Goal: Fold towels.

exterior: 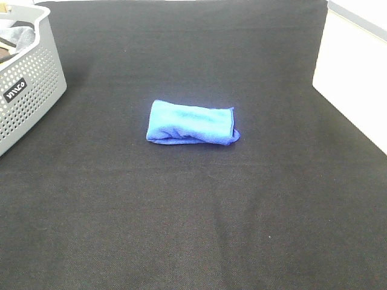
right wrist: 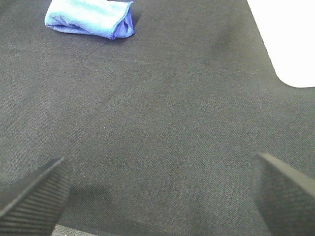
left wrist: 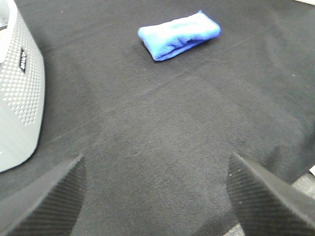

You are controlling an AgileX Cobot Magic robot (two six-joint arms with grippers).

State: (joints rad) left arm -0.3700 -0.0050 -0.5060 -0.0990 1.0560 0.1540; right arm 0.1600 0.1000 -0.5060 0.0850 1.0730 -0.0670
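Note:
A blue towel lies folded into a small rectangle in the middle of the black cloth-covered table. It also shows in the left wrist view and in the right wrist view. Neither arm shows in the high view. My left gripper is open and empty, well short of the towel, over the black cloth. My right gripper is open and empty too, also far back from the towel.
A grey perforated basket with cloth inside stands at the table's back left; it also shows in the left wrist view. A white surface borders the table on the right.

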